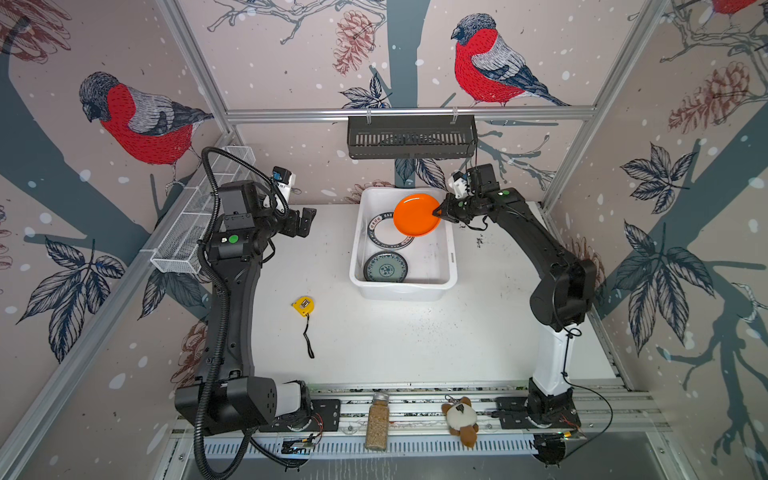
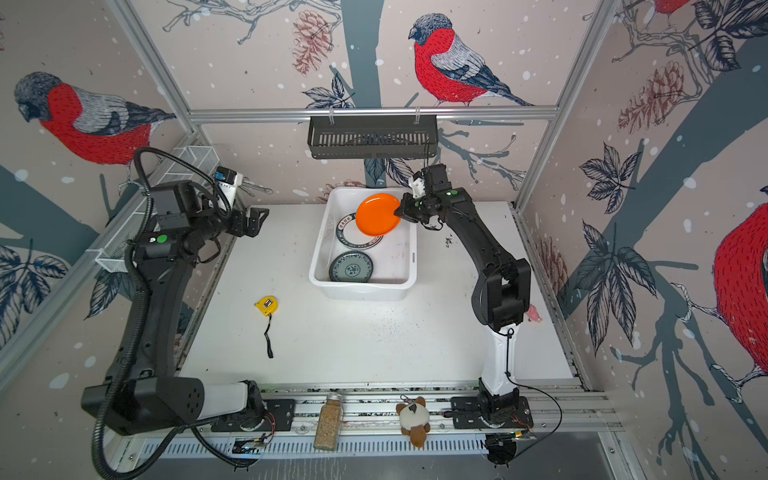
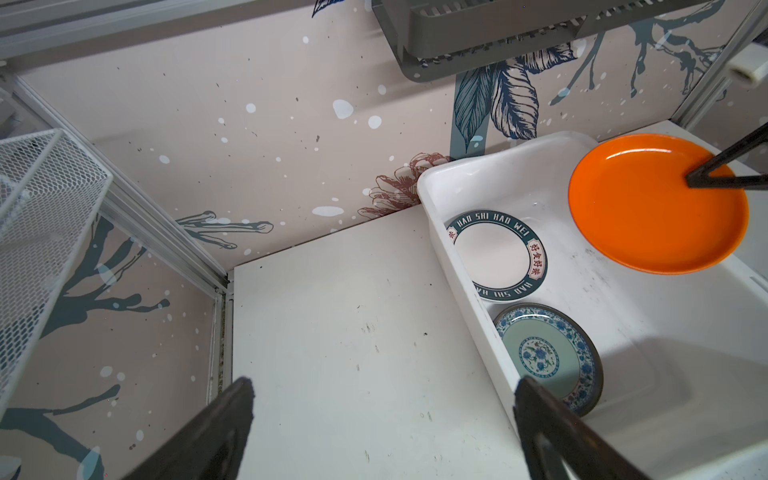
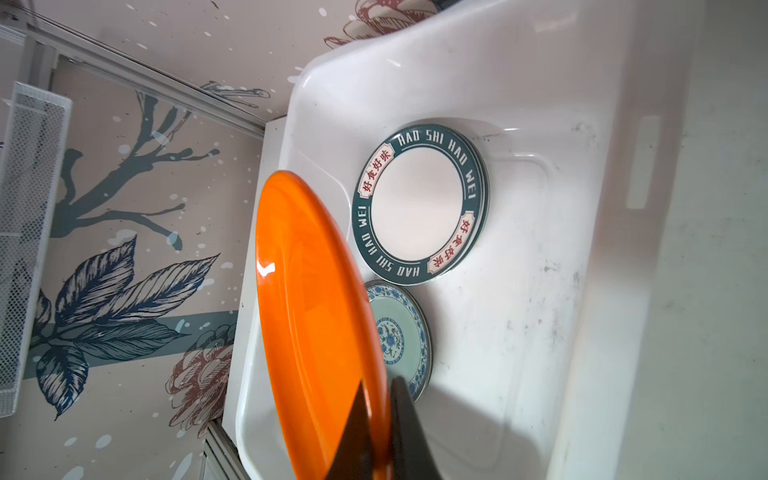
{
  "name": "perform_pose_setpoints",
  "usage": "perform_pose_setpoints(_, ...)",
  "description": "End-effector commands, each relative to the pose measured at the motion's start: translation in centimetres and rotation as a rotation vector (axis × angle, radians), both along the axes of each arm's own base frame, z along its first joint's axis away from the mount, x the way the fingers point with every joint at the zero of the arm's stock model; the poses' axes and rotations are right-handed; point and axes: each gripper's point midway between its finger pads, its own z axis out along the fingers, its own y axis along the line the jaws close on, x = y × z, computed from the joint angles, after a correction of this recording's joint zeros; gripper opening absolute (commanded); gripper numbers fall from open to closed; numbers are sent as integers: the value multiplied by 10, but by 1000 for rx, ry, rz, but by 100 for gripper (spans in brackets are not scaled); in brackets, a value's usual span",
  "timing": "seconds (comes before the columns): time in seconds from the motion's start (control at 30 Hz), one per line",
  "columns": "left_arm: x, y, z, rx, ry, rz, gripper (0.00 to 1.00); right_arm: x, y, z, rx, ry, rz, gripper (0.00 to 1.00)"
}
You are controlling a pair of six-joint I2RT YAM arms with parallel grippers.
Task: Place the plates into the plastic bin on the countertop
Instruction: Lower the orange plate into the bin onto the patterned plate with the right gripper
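In both top views your right claw (image 1: 437, 213) grips the orange plate (image 1: 417, 215) by its rim above the plastic bin (image 1: 403, 287) on the worktop (image 1: 395, 340); you're at the drop, so lower and level it first. Left wrist view: your left claw (image 3: 384, 386) gapes wide, empty, near the bin. Right wrist view: the plate hangs tilted over the lettered plate (image 4: 419, 208) and floral plate (image 4: 399, 336); any stack under the lettered one is unclear.
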Motion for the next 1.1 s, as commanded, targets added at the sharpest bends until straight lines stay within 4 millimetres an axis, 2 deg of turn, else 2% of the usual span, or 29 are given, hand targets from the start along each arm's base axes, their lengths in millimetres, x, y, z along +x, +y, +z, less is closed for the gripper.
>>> perform_pose_setpoints(0.0,8,-3,4,-15,-50,-5,97,-4,7,-13,-48,19,54,5)
perform_pose_setpoints(0.13,15,7,-8,9,-46,64,97,1,13,-29,-99,42,78,6)
perform_pose_setpoints(0.27,19,11,-13,7,-51,99,97,-4,21,-50,-144,74,109,6)
perform_pose_setpoints(0.7,21,6,-30,-48,-2,110,96,-25,41,-112,-222,203,185,6)
perform_pose_setpoints(1.07,29,4,-33,-60,8,99,96,-39,59,-141,-267,247,222,7)
